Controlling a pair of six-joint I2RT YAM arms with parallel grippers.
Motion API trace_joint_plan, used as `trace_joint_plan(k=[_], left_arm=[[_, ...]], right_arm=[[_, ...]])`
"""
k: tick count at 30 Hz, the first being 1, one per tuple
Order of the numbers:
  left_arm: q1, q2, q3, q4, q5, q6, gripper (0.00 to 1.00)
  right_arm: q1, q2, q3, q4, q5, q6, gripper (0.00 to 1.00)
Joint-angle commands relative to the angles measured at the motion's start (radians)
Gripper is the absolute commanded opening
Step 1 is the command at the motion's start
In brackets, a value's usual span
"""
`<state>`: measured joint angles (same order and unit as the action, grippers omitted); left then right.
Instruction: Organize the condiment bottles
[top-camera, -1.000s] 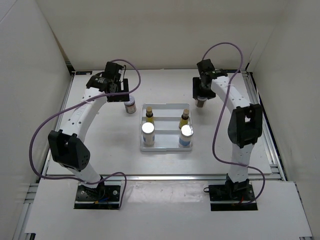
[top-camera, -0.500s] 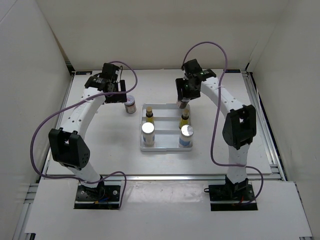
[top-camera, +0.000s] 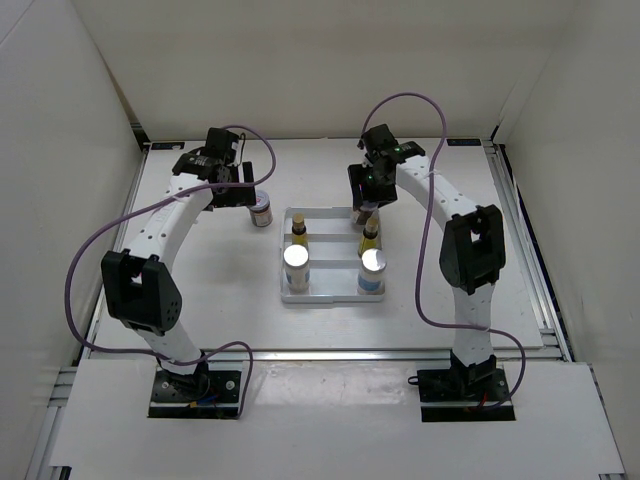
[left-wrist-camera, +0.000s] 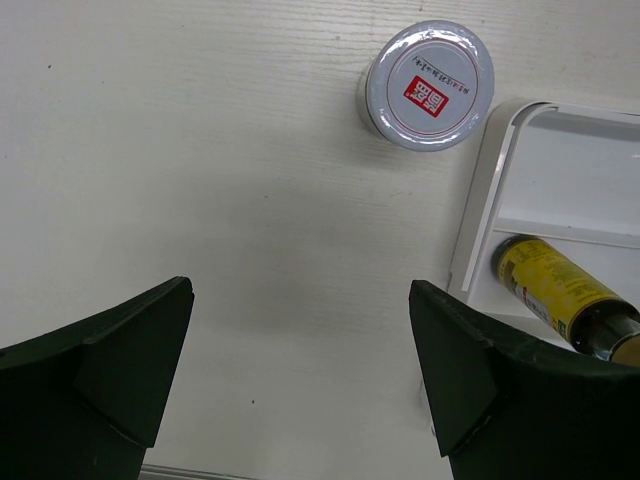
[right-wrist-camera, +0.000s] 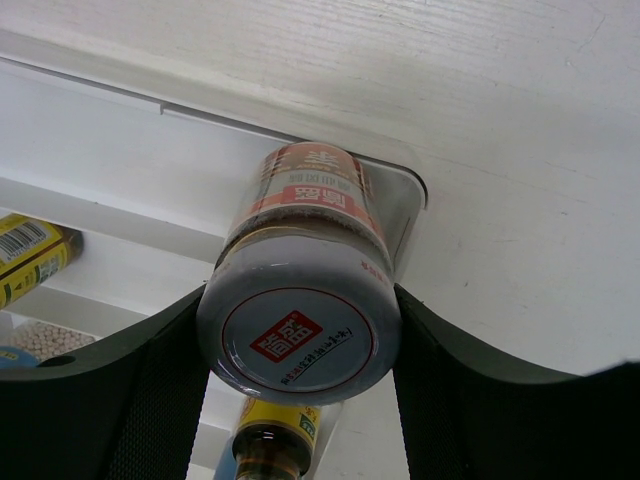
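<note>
A white stepped tray (top-camera: 333, 292) holds two white silver-topped bottles (top-camera: 297, 257) (top-camera: 373, 261) in front and two slim yellow-and-black bottles (top-camera: 298, 230) (top-camera: 369, 233) behind. My right gripper (top-camera: 366, 198) is shut on a brown grey-lidded jar (right-wrist-camera: 310, 205) and holds it over the tray's far right corner (right-wrist-camera: 405, 185); its fingers (right-wrist-camera: 160, 390) press both sides of the lid. The other brown jar (top-camera: 261, 209) stands on the table just left of the tray. My left gripper (top-camera: 238, 186) is open and empty, near that jar (left-wrist-camera: 430, 85).
The tray's left rim (left-wrist-camera: 478, 200) and a yellow-and-black bottle (left-wrist-camera: 555, 290) show at the right of the left wrist view. White walls enclose the table on three sides. A metal rail (top-camera: 300, 352) runs along the near edge.
My right gripper has carried the brown jar leftward from the back right of the table to the tray's far right corner. The left arm has barely moved.
</note>
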<state>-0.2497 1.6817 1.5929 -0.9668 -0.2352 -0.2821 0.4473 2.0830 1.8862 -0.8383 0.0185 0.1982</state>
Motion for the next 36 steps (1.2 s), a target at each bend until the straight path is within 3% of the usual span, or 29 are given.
trace_joint_plan(k=[1, 10, 18, 21, 24, 28, 31, 33, 36], left_arm=[[0.007, -0.005, 0.015, 0.013, 0.040, -0.006, 1.00], [0.007, -0.005, 0.015, 0.013, 0.040, -0.006, 1.00], [0.007, -0.005, 0.015, 0.013, 0.040, -0.006, 1.00], [0.007, -0.005, 0.015, 0.013, 0.049, -0.006, 1.00], [0.007, 0.004, 0.027, 0.013, 0.062, -0.006, 1.00], [0.007, 0.024, 0.049, 0.013, 0.097, -0.006, 1.00], [0.007, 0.056, 0.070, 0.023, 0.125, -0.006, 1.00], [0.007, 0.084, 0.070, 0.034, 0.139, -0.006, 1.00], [-0.011, 0.136, 0.095, 0.045, 0.149, -0.015, 1.00]], right_arm=[[0.001, 0.035, 0.011, 0.010, -0.009, -0.011, 0.15], [0.001, -0.067, -0.038, 0.021, -0.042, -0.033, 0.11], [0.001, -0.066, -0.012, 0.001, -0.051, -0.052, 0.12], [0.001, -0.031, 0.011, -0.019, -0.042, -0.052, 0.28], [0.001, 0.000, 0.043, -0.030, -0.013, -0.052, 0.65], [0.001, 0.014, 0.054, -0.030, 0.017, -0.052, 0.84], [0.001, 0.014, 0.067, -0.030, 0.026, -0.052, 0.88], [0.001, -0.007, 0.079, -0.030, 0.037, -0.043, 0.99], [0.001, -0.040, 0.102, -0.039, 0.060, -0.043, 1.00]])
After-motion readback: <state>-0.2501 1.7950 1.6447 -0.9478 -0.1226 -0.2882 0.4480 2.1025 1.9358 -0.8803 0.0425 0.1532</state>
